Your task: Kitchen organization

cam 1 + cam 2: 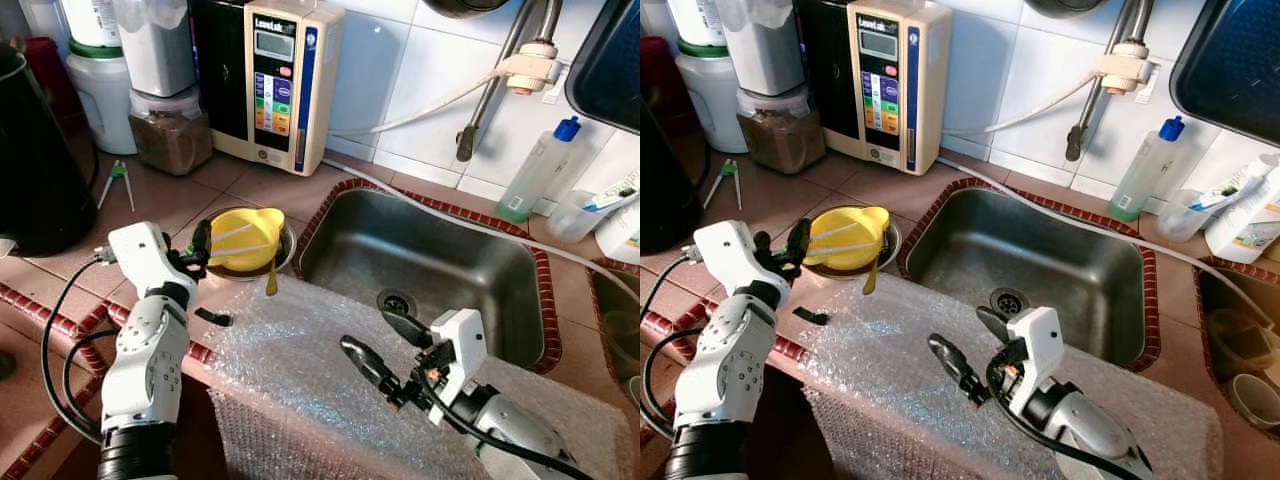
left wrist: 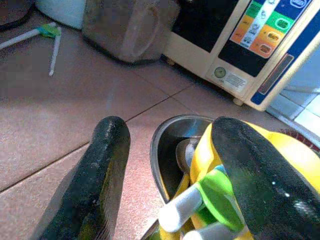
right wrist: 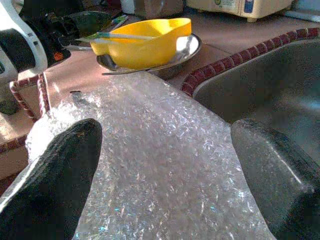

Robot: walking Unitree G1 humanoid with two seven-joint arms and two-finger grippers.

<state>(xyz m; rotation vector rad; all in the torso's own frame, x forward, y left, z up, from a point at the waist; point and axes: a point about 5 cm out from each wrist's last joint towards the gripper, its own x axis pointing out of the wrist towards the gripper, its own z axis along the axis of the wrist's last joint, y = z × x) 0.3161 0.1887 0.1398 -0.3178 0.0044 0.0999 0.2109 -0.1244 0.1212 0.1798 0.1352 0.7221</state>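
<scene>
1. Reaching across the tiled counter point(image 1: 250, 185), the left claw point(image 1: 203, 248) stands at the near-left edge of the yellow bowl point(image 1: 245, 238); its fingers are spread, one over the bowl's rim and one outside it, and they are not yet closed on anything.
2. The yellow bowl sits inside a shallow metal dish point(image 1: 283, 252), just beside the left end of the sink point(image 1: 420, 260). Pale sticks, some tipped green, lie across its mouth, and a utensil handle hangs over the dish's front edge.
3. The right claw point(image 1: 387, 345) hovers with fingers wide above a sheet of bubble wrap point(image 1: 300, 370) draped over the counter's front edge, gripping nothing.
4. Handling, judged: the bowl looks like thin plastic, light and fairly stiff, with a smooth wall that may slip. The rim offers the surest hold, one finger inside and one outside. The loose sticks could roll off if the bowl tilts, and the dish beneath may slide or ring when the bowl lifts.
5. Background: a water-filter unit point(image 1: 275, 80) against the wall, jars point(image 1: 168, 125) beside it, and a blue-capped bottle point(image 1: 540, 170) behind the sink.
</scene>
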